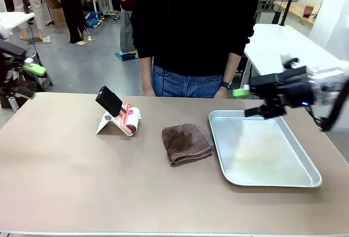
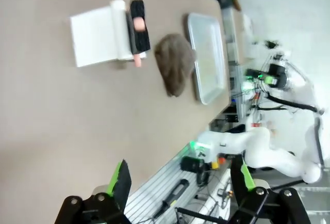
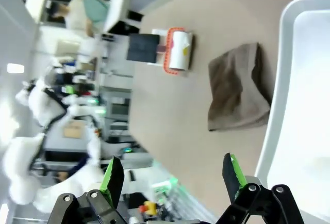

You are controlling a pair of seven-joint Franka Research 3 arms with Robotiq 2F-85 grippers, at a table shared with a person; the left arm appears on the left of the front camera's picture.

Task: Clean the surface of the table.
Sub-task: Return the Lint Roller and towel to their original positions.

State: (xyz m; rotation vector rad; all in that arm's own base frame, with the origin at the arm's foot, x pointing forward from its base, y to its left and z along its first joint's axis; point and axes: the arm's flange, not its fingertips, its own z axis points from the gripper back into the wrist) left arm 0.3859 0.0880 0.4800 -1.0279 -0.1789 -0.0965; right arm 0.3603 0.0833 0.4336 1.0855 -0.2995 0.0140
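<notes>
We read the layout as a staging for wiping: the folded brown cloth (image 1: 186,144) lies near the middle of the surface (image 1: 65,182), within reach of either arm, and just beside the silver metal tray (image 1: 262,148) on its right. A lint roller (image 1: 128,119) rests on a white stand (image 1: 107,124) with a black handle or pad leaning up from it (we cannot tell which), farther to the left. Our left end effector (image 1: 27,80) hangs released off the left edge, our right end effector (image 1: 246,101) released above the tray's far corner; neither holds anything. A person stands at the far side. The surface itself is matte brownish-taupe, broad, with a thin pale edge, and looks largely free of visible dirt.
</notes>
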